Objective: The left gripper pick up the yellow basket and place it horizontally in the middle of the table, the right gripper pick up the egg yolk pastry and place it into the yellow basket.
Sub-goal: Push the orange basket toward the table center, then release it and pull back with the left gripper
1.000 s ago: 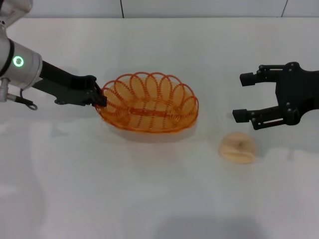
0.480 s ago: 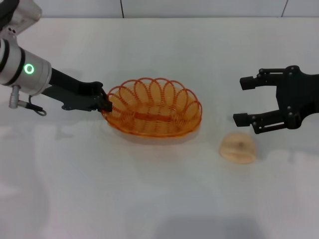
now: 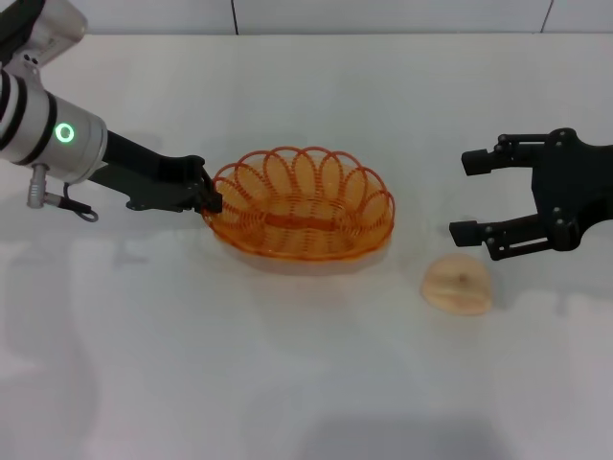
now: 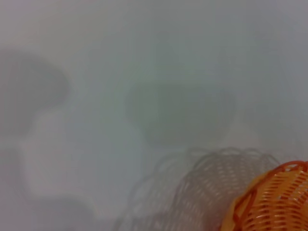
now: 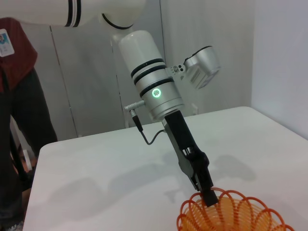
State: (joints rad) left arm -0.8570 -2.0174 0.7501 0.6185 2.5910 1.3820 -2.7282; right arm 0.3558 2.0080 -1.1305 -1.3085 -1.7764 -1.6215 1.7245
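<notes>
Head view, left gripper [image 3: 207, 196] pinching yellow basket [image 3: 302, 205] rim

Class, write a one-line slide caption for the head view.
Left end effector grips yellow basket; open right end effector waits above egg yolk pastry.

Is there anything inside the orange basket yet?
Empty. The yellow basket shows only its woven bottom, sides and rim; the egg yolk pastry lies on the table beside it.
</notes>
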